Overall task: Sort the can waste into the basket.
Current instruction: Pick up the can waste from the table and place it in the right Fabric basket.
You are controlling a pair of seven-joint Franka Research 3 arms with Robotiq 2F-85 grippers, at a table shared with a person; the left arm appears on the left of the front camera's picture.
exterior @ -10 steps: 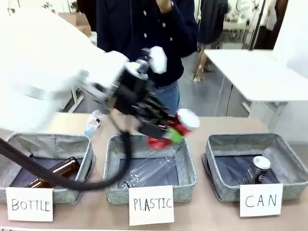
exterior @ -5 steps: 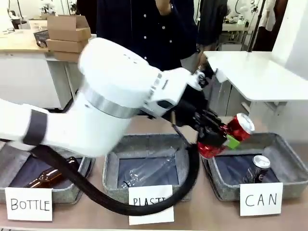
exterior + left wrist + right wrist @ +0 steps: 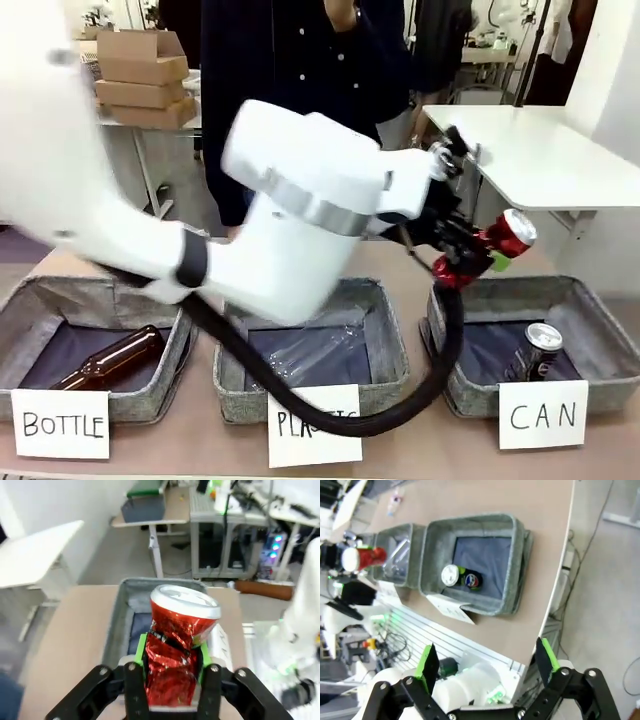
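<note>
One red can (image 3: 182,625) sits pinched in the left end effector (image 3: 172,656).

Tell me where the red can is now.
Front view, right of centre: the red can is held by the fingers of the left gripper, in the air over the left end of the CAN basket, where the black can sits.

Glossy red can (image 3: 510,235), black can (image 3: 539,356), grey woven basket (image 3: 472,398).
</note>
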